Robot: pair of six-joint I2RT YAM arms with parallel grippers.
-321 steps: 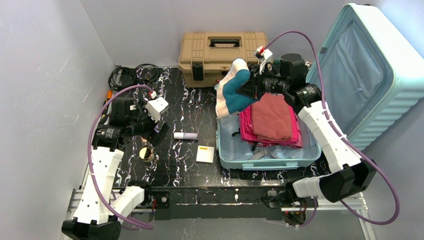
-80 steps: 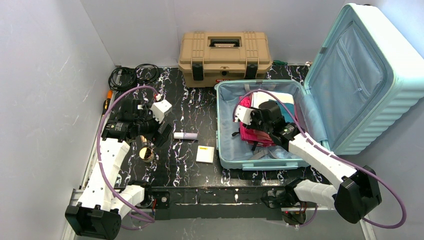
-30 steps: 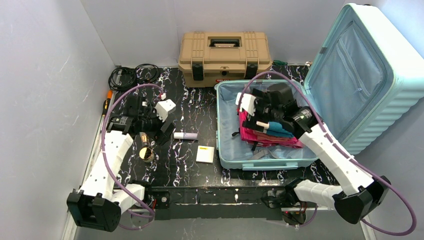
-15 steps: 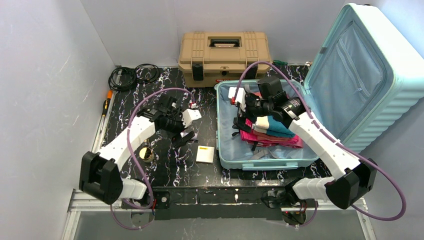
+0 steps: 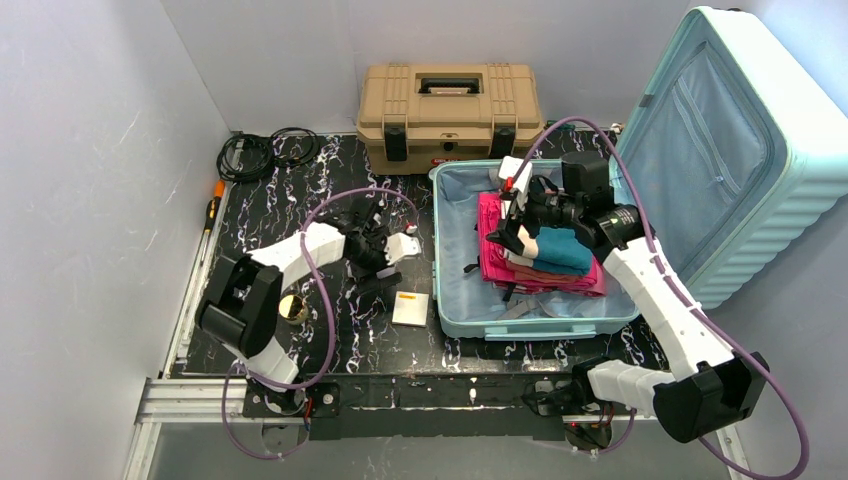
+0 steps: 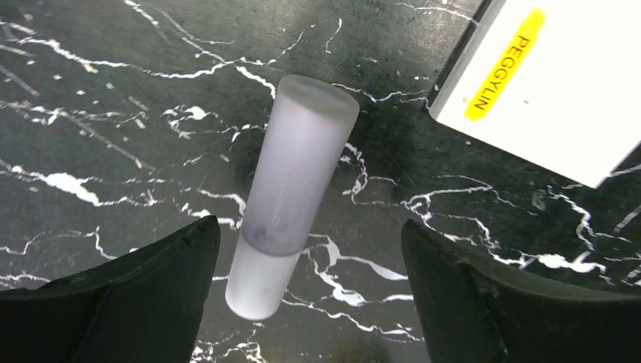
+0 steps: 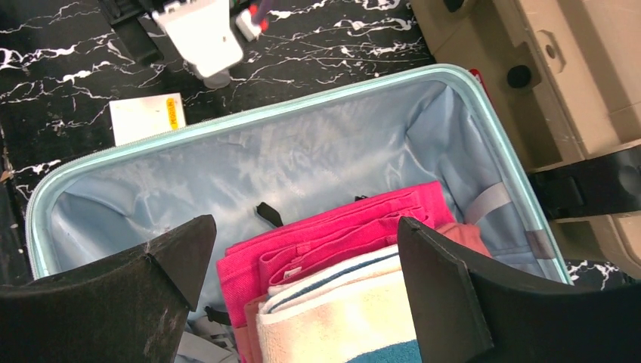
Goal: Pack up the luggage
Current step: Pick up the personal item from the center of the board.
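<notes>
Luggage [image 5: 455, 255] lies open at the right of your table [image 5: 262, 205], lid standing up on its right side. Inside is one stack of folded clothes [image 5: 550, 279] with one cream-and-teal towel [image 7: 340, 318] on top. Your right gripper [image 7: 302, 227] hangs over that stack, jaws wide apart, holding nothing. Your left gripper [image 6: 308, 227] is low over the table left of the luggage. Its jaws stand apart on either side of one lilac tube [image 6: 295, 181], and neither finger touches it. Near the tube lies one white box [image 6: 544, 83] with a yellow label. Behind stands one tan toolbox [image 5: 450, 100]. One bundle of black cable [image 5: 265, 152] sits in the far left corner.
</notes>
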